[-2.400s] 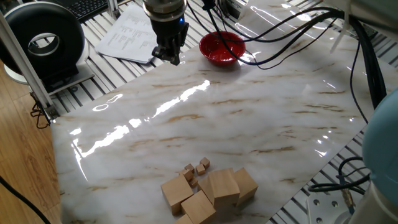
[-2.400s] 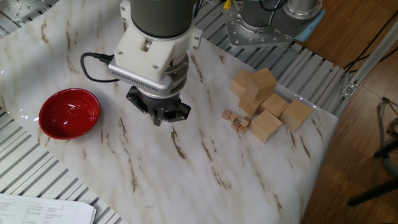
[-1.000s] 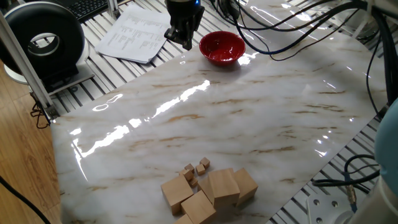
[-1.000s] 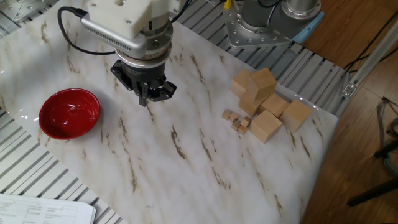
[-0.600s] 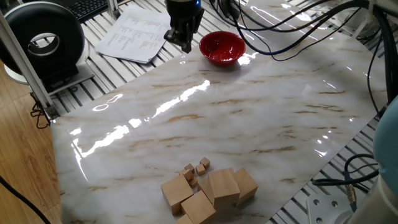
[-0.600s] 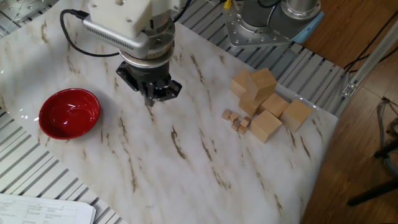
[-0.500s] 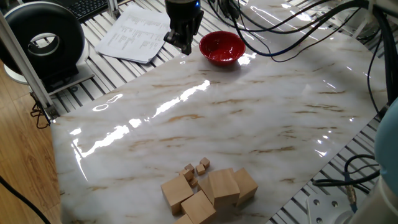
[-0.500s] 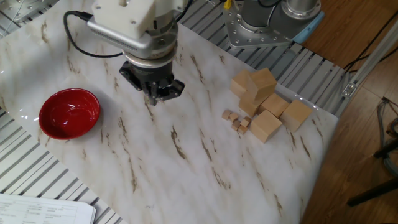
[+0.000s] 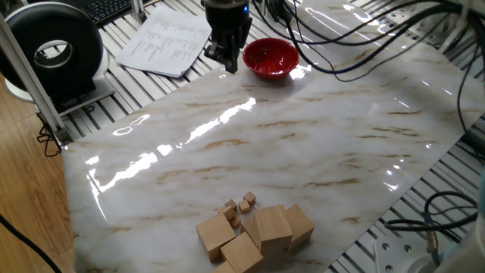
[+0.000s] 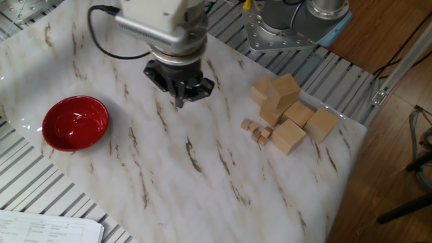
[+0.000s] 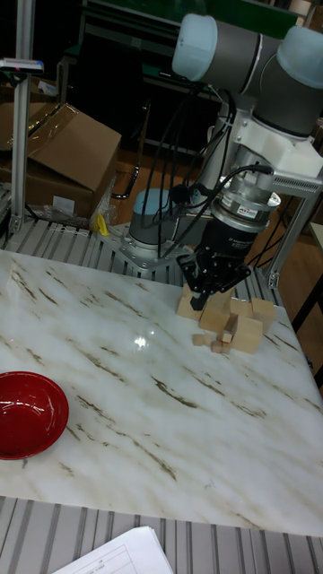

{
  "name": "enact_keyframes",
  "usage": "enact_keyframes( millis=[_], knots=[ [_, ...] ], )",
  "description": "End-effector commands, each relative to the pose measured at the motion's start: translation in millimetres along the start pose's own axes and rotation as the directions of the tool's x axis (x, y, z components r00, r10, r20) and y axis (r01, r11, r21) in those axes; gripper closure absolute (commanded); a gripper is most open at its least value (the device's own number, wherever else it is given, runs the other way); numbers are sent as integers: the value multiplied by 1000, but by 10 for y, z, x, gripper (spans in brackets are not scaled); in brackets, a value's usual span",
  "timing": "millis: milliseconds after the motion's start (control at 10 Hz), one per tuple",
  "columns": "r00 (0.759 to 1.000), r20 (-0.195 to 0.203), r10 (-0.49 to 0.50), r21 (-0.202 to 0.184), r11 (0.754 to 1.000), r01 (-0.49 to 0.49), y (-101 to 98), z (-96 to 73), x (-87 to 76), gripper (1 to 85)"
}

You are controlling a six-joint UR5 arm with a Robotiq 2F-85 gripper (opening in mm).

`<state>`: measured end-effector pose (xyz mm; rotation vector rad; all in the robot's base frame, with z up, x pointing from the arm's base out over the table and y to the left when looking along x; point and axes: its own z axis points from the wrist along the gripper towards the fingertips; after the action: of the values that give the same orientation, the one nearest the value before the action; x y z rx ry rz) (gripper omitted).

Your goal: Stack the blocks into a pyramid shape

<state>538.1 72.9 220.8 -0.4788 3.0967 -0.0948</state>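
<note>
Observed in the other fixed view, left to right. A red bowl (image 10: 75,122) sits on the marble tabletop (image 10: 202,196) toward the 9 o'clock edge, with nothing visible inside it. A sheet of printed paper (image 10: 40,228) lies off the slab at about 7 o'clock.

The gripper (image 10: 181,91) hangs above the slab at roughly 11 o'clock, between bowl and blocks and well apart from both. Its fingers point down at bare marble and carry nothing; they are pressed together.

The blocks (image 10: 289,115) lie in a loose cluster near the 3 o'clock edge of the slab, not arranged as a pyramid. One cube (image 10: 286,90) rests raised on its neighbours at the cluster's 12 o'clock side; the remainder sit on the marble touching or just beside one another. Several tiny wooden cubes (image 10: 257,131) lie just beside the cluster at its 9 o'clock side.

In the tall fixed view the gripper (image 11: 212,285) overlaps the blocks (image 11: 235,323) in line of sight. The one fixed view shows it beside the bowl (image 9: 270,58), with the blocks (image 9: 256,232) at 6 o'clock.
</note>
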Motion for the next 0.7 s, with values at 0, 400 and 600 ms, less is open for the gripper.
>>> enact_keyframes(
  millis=[0, 400, 600],
  knots=[
    [1000, 23, -2, -19, 1000, 3, 221, 27, 32, 847],
    [999, 37, -7, -76, 997, 10, 461, 61, 336, 847],
    [1000, 18, -15, -98, 995, 17, 577, 31, 479, 847]
  ],
)
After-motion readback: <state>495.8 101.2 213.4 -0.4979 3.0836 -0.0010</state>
